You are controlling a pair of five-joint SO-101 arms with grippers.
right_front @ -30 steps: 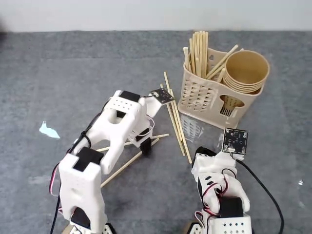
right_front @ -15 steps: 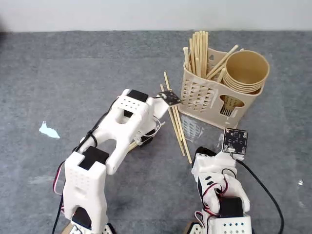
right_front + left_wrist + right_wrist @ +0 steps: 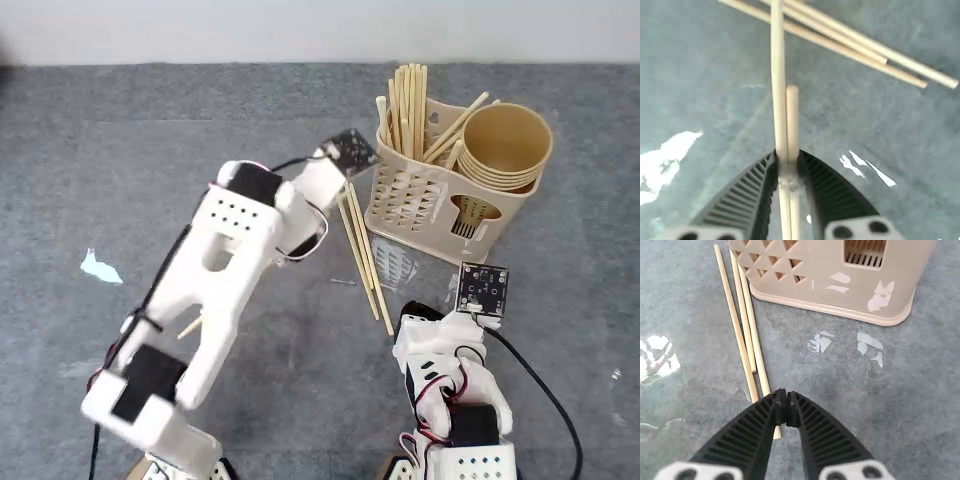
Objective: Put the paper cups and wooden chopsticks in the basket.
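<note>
Clamping two pale, round wooden chopsticks [image 3: 782, 115] side by side, the left jaws, ribbed and black, grip them from both sides above the grey, felt-like counter [image 3: 120, 170]. Three more smooth wooden sticks [image 3: 362, 255] lie flat at frame centre, just beside the beige plastic basket with lattice walls [image 3: 420, 195] at upper right. It holds a nested stack of tan paper cups [image 3: 510, 140] and an upright bundle of chopsticks [image 3: 408, 105]. The right jaws are together, empty, low over the counter near the loose sticks.
</note>
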